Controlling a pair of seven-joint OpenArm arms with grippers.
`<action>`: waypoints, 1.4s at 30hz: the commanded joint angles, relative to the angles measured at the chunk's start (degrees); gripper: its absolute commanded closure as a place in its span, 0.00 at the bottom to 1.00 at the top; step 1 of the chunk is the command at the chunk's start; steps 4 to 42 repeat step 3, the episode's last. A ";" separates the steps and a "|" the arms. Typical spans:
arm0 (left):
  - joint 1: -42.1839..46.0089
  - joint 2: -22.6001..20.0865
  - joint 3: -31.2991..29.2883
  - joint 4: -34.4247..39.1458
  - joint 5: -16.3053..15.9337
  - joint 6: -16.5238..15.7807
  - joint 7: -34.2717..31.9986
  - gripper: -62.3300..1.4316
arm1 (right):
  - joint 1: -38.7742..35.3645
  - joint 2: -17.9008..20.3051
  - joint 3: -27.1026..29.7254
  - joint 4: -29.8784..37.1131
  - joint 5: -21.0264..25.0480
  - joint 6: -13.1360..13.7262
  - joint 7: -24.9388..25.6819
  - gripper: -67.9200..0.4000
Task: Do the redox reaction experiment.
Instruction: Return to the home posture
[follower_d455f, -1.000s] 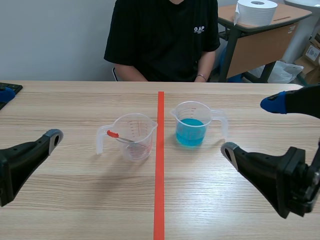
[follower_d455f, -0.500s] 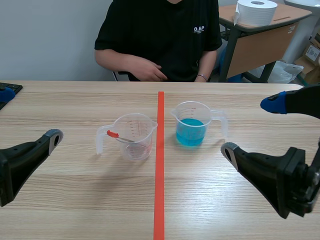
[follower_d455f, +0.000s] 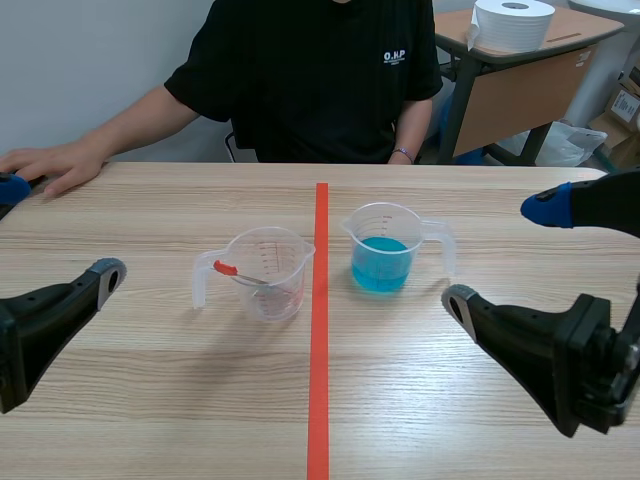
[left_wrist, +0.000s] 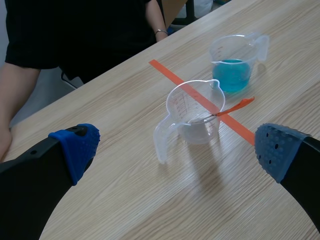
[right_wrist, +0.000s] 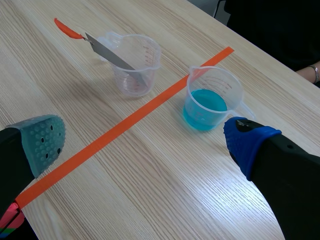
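The person's hand (follower_d455f: 55, 165), in front of the torso half a second ago, now lies flat on the worktop (follower_d455f: 480, 210) at the scene's upper left. My arms sit unmoved. My left claw (left_wrist: 175, 152) and right claw (right_wrist: 145, 144) both stand apart, holding nothing. The clear beaker (follower_d455f: 268, 272) with the red-handled spatula (follower_d455f: 226, 268) stands just left of the orange tape line (follower_d455f: 318, 380), and the blue-liquid beaker (follower_d455f: 385, 250) just right of it. The worktop is pale wood. Behind it are a grey wall and, upper right, a side table (follower_d455f: 520, 90) bearing a paper roll (follower_d455f: 513, 22).

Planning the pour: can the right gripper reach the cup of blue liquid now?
Likely yes: the right gripper is open, and the cup of blue liquid stands on its side of the tape, nothing between them.
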 joint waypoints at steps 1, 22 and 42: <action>-0.02 0.31 -0.26 0.59 -0.31 0.11 -0.96 0.00 | 0.68 0.00 0.28 -0.15 0.42 -0.07 0.66 0.00; -0.02 0.31 -0.26 0.59 -0.31 0.11 -0.96 0.00 | 0.68 0.00 0.28 -0.15 0.42 -0.07 0.66 0.00; -0.02 0.31 -0.26 0.59 -0.31 0.11 -0.96 0.00 | 0.68 0.00 0.28 -0.15 0.42 -0.07 0.66 0.00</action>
